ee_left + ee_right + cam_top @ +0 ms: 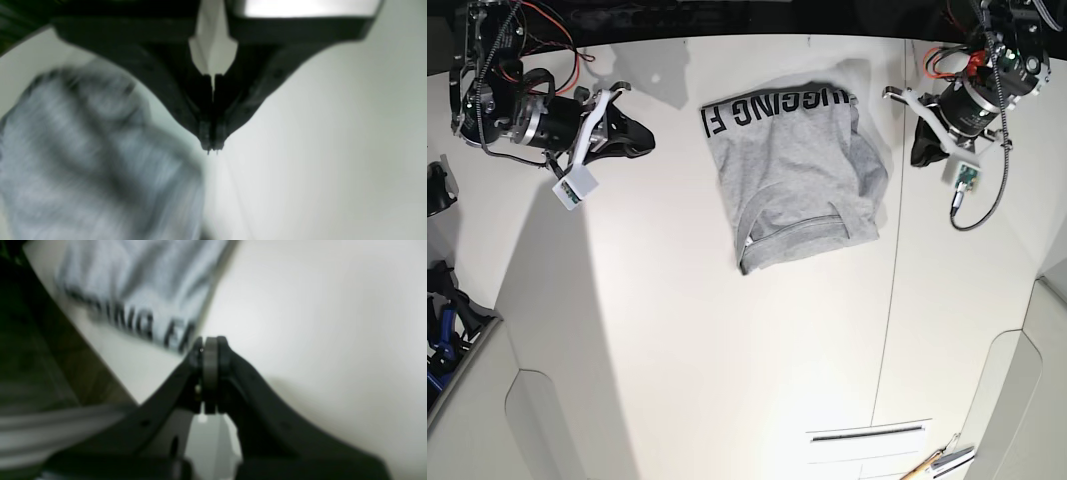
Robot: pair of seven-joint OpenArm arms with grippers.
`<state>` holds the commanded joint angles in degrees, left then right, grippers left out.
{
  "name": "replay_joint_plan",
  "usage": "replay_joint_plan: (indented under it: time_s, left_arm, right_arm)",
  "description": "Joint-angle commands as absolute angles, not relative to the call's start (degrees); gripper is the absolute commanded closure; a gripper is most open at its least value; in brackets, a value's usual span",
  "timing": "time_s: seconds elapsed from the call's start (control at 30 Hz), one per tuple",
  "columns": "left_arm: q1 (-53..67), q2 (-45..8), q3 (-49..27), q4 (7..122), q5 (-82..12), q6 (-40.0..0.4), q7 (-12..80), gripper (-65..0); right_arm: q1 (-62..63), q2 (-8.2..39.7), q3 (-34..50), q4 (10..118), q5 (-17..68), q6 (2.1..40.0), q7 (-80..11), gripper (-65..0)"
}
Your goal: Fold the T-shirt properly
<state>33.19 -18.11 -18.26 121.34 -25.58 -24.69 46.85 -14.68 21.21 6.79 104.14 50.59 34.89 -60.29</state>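
In the left wrist view the left gripper [212, 146] fills the upper middle, its two dark fingers [204, 131] pressed together at the tips with nothing between them, hanging over the white table [333, 150]. One blurred heap of grey cloth, the T-shirt [86, 160], lies low on the left, apart from the fingertips; a thin seam in the tabletop runs down from just under them. In the right wrist view the right gripper [210, 350] rises from the bottom edge, its pads [210, 373] likewise closed flat on each other and holding nothing. The T-shirt [143, 283] sits at the top left with a row of black capital letters (too smeared to read in full) along its near edge, whose corner comes just beside the fingertips; whether it touches them cannot be told. In the base view one T-shirt [797, 170] lies folded near the middle top of the table [727, 380], lettering along its far edge, ribbed collar showing toward the near edge. Two arms flank it: the right gripper [642, 135] on the picture's left, the left gripper [919, 152] on the picture's right, both well clear of the cloth. Some tools [937, 462] lie at the bottom edge.
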Motion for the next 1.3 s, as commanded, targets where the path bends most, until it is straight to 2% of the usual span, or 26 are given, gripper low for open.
replay_joint_plan:
  time_s: [0.1, 0.17, 0.27, 0.37, 0.47, 0.57, 0.67, 0.8, 0.87, 1.0, 1.07, 1.3]
  left_arm:
    - [39.9, -18.1, -22.7, 121.3, -27.2, -24.6, 49.4, 0.0]
    - [44.5, -18.1, -25.2, 121.3, -27.2, -24.6, 51.3, 0.0]
    - [53.4, -17.3, -28.0, 121.3, -26.4, -22.0, 52.9, 0.0]
    - [63.0, -15.8, -28.2, 121.1, -21.9, -21.7, 52.0, 0.0]
    - [70.3, -16.1, -28.2, 120.0, -19.4, -21.7, 47.7, 0.0]
    - [73.3, -17.7, -27.9, 115.8, -20.9, -23.6, 46.9, 0.0]
    - [73.3, -22.5, -25.8, 107.0, -27.0, -23.8, 44.9, 0.0]
    - [71.0, -27.0, -18.2, 91.3, -27.2, -23.8, 30.2, 0.0]
    - [67.7, -27.1, -13.5, 83.0, -27.2, -23.8, 25.4, 0.0]
    - [58.6, -26.9, -2.4, 68.6, -27.2, -23.8, 24.2, 0.0]
    - [53.8, -26.0, 2.3, 62.7, -27.2, -23.8, 22.5, 0.0]
    - [38.0, -20.5, 15.2, 47.2, -27.2, -23.4, 14.3, 0.0]
  right_arm:
    - [-18.9, 25.5, 6.8, 104.2, 52.9, 34.9, -61.3, 0.0]
    - [-20.8, 29.0, 6.7, 104.2, 57.4, 35.0, -64.5, 0.0]
    - [-24.6, 35.9, 6.7, 104.2, 65.3, 36.4, -68.1, 0.0]
    - [-29.6, 41.6, 6.7, 104.1, 66.4, 36.3, -68.2, 0.0]
    - [-34.2, 44.4, 6.6, 104.1, 66.5, 36.2, -68.2, 0.0]
    - [-38.9, 44.6, 6.5, 104.1, 66.5, 36.2, -68.2, 0.0]
    - [-43.0, 44.6, 4.8, 103.9, 66.3, 36.2, -68.2, 0.0]
    - [-45.1, 44.6, -1.9, 101.2, 59.4, 35.7, -66.4, 0.0]
    - [-45.1, 44.6, -6.3, 97.9, 54.3, 35.7, -62.7, 0.0]
    - [-43.5, 44.6, -15.4, 89.1, 45.5, 35.7, -50.4, 0.0]
    - [-41.3, 44.5, -19.8, 85.4, 41.6, 35.8, -47.2, 0.0]
    - [-32.0, 40.5, -27.8, 73.3, 31.4, 35.1, -45.4, 0.0]
